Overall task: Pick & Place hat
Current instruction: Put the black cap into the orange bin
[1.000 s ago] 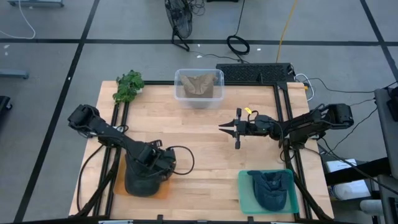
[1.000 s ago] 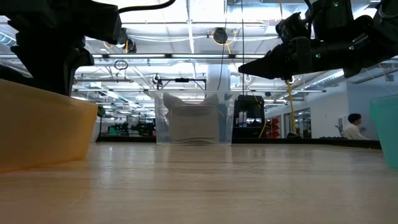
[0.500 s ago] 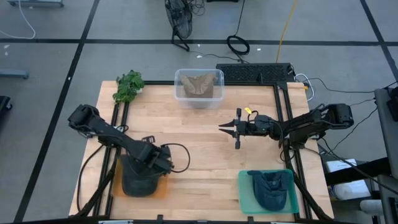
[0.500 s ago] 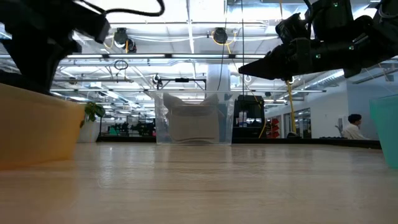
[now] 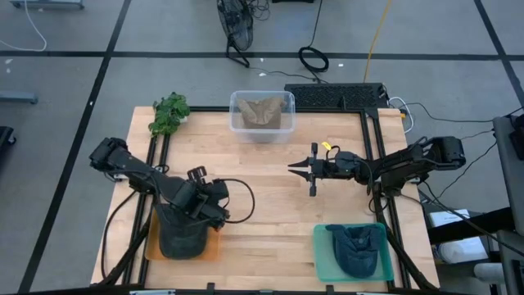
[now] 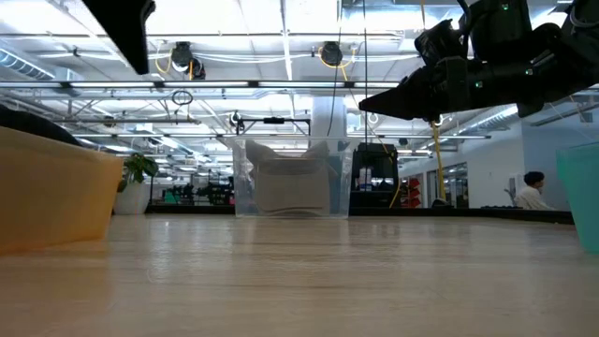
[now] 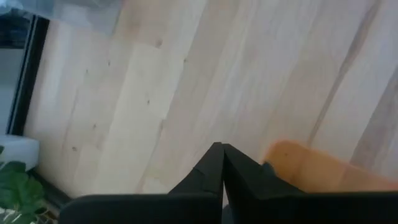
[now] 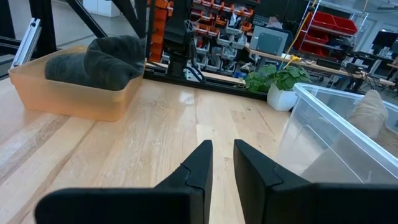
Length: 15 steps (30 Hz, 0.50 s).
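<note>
Dark grey hat (image 5: pixel 182 235), soft and slumped, lies in the orange tray (image 5: pixel 214 246) at the counter's (image 5: pixel 270 188) near-left corner. Left claw (image 5: pixel 219 215), fingers pressed together and empty, hovers over the tray's edge, partly hiding the hat. Right claw (image 5: pixel 296 169) waits mid-counter, fingers slightly parted, empty.

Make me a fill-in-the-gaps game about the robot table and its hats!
1. The dark grey hat lies in the ______ bin.
2. The beige hat sits in the ______ bin.
3. The dark blue hat lies in the ______ bin.
4. The little ______ stands at the table's corner.

Missing words: orange, clear, green, plant
</note>
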Tool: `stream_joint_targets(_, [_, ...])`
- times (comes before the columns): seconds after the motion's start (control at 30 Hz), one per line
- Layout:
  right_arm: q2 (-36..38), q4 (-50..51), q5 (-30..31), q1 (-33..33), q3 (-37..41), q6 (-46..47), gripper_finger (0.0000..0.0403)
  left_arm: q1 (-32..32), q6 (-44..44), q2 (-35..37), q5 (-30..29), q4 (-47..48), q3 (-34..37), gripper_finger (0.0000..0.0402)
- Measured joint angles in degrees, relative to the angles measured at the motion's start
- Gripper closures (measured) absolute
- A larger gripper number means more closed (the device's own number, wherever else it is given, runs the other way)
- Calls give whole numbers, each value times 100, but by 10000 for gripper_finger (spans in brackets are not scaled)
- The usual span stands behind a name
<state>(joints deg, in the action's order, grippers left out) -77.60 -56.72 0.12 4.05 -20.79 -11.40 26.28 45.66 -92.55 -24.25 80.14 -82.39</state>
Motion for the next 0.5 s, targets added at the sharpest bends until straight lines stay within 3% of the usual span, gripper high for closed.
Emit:
stream_joint_targets(0.13, [0, 1, 0, -1, 0, -12, 360, -1, -91, 0, -277, -310, 191, 396])
stream_joint_targets(0.3, [1, -1, 0, -1, 1, -22, 360, -250, -111, 0, -406, -372, 912, 392])
stream_joint_targets(0.5, [2, 1, 0, -1, 1, -2, 360, -866, -801, 0, 319, -1100, 1955, 396])
